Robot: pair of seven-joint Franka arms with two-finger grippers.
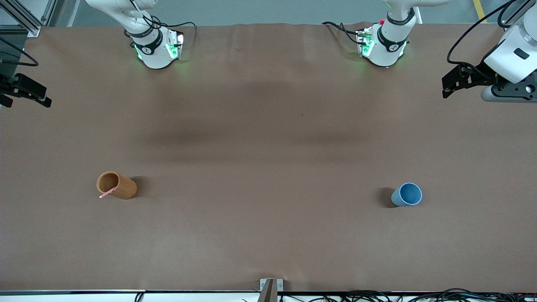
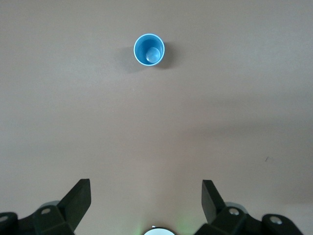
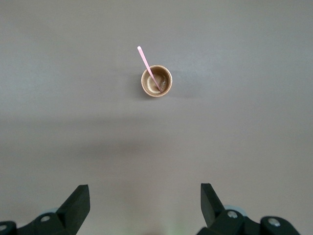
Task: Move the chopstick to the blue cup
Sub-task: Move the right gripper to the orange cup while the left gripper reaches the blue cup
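One pale pink chopstick (image 1: 106,193) stands tilted in the orange-brown wooden cup (image 1: 121,186), toward the right arm's end of the table, with its end sticking out over the rim. The right wrist view shows the chopstick (image 3: 145,62) and the wooden cup (image 3: 167,84) too. The blue cup (image 1: 407,194) stands upright and empty toward the left arm's end, and also shows in the left wrist view (image 2: 149,49). My left gripper (image 1: 448,86) (image 2: 145,188) is open and empty, high over the table's edge. My right gripper (image 1: 30,93) (image 3: 145,192) is open and empty, high over the other edge.
The two arm bases (image 1: 156,50) (image 1: 384,48) stand at the table's back edge. A brown cover (image 1: 268,167) spans the table. A small metal bracket (image 1: 269,287) and cables (image 1: 377,295) sit at the edge nearest the front camera.
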